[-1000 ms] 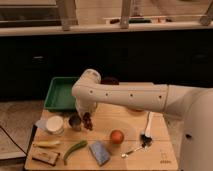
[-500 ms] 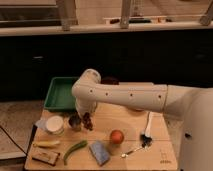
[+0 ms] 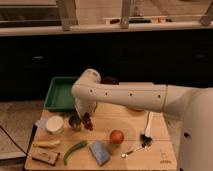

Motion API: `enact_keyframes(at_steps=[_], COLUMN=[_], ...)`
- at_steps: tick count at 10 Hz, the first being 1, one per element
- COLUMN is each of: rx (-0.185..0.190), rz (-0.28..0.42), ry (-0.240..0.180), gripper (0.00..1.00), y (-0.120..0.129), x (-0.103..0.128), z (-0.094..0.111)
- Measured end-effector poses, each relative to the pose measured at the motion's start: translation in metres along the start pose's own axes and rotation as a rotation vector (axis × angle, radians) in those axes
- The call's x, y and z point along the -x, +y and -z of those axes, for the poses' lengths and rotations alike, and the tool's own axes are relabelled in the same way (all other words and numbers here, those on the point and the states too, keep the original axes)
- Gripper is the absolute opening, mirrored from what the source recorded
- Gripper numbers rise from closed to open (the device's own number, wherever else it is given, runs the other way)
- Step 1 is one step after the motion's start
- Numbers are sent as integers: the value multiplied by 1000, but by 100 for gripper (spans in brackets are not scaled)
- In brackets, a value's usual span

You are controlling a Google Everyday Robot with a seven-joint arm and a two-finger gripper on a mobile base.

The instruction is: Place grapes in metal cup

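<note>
- Bkgd: dark cabinet fronts w/ a pale counter edge along the top; light wooden tabletop [image 3: 131, 125] in the foreground.
- White robot arm [image 3: 125, 96] reaches in from the right, elbow bent near the green tray [image 3: 59, 93], which sits at the tabletop's back-left.
- Gripper [image 3: 86, 119] hangs below the elbow, just right of the metal cup [image 3: 74, 122]; it points down toward the tabletop.
- Grapes [image 3: 88, 121]: dark reddish-purple clump right at the gripper tip, just beside the cup's right side, outside it. Fingers look closed on the grapes, tho the view is poor here.
- Can't tell if the grapes rest on the tabletop or hang a bit above it.
- Metal cup: small, grey, upright, between the white round container [image 3: 54, 124] on its left and the grapes.
- Front-left: yellow item [image 3: 46, 144], brown packet [image 3: 44, 157] below it, green pepper-like veg [image 3: 74, 149] lying diagonal.
- Front-mid: blue sponge-like block [image 3: 100, 152], orange fruit [image 3: 117, 136] just right of it and a bit further back.
- Right side: white utensil [image 3: 147, 126] w/ a dark head, metal spoon [image 3: 131, 151] near it.
- Dark red-brown bowl [image 3: 110, 80] behind the arm, mostly hidden.
</note>
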Motion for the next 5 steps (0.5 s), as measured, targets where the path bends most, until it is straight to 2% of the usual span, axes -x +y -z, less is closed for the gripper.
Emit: enact_keyframes(at_steps=[5], rx=[11], rz=[40], ry=[-19], gripper=[0], y=[-23], x=[-5], z=[-3])
